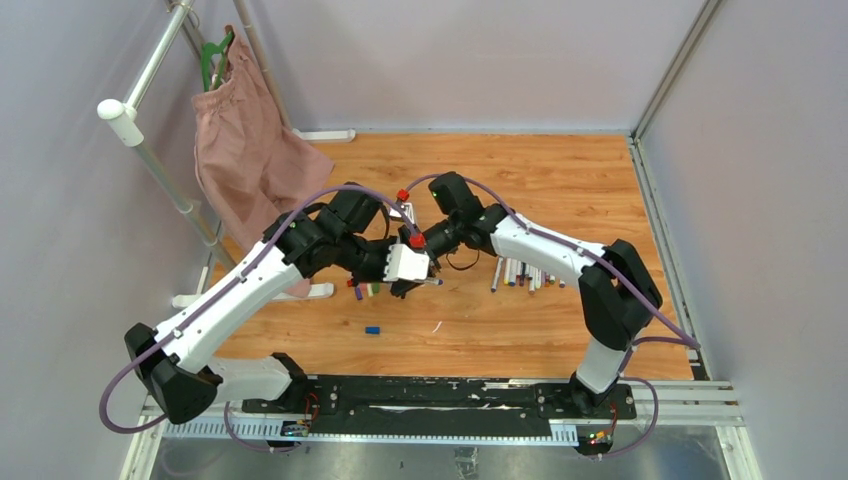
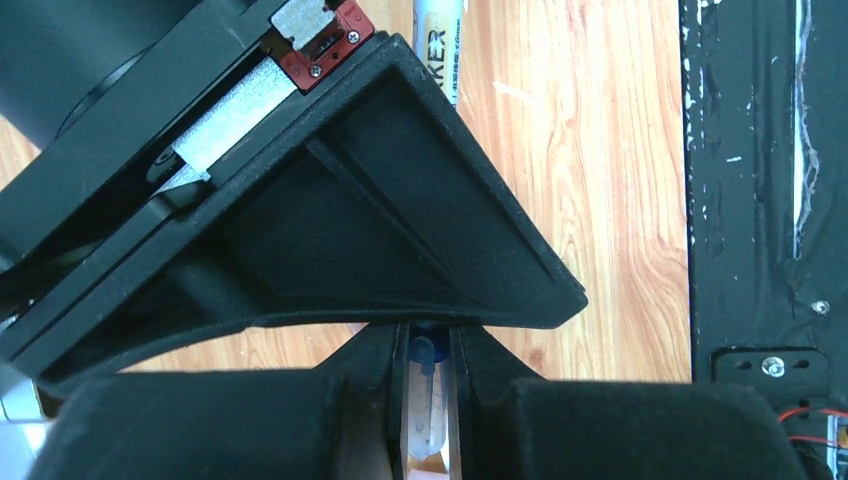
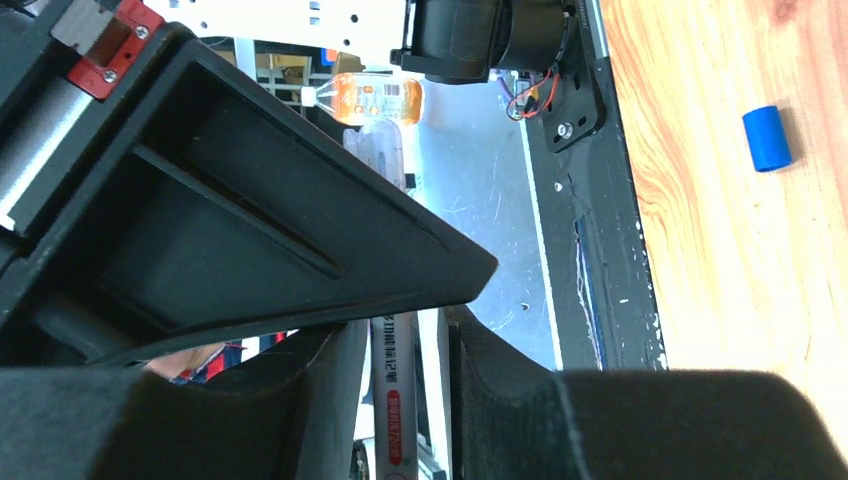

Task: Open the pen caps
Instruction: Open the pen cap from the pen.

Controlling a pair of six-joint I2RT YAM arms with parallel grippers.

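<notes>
In the top view both arms meet over the middle of the wooden table. My left gripper (image 2: pixel 425 385) (image 1: pixel 428 275) is shut on one end of a pen, a translucent piece (image 2: pixel 424 410) with a blue tip. The pen's white barrel (image 2: pixel 440 50), printed "MARKER", runs on away from it. My right gripper (image 3: pixel 410 340) (image 1: pixel 436 255) stands around the same barrel (image 3: pixel 393 400). Its jaws are open, with a gap showing on one side. Loose pen caps lie on the table: a blue one (image 1: pixel 372 329) (image 3: pixel 766 138) and a few coloured ones (image 1: pixel 365 290) left of the grippers.
A pile of pens (image 1: pixel 525 272) lies right of the grippers, under the right forearm. A pink cloth (image 1: pixel 250 150) hangs on a white rack (image 1: pixel 150 70) at the back left. The black base rail (image 1: pixel 440 395) runs along the near edge.
</notes>
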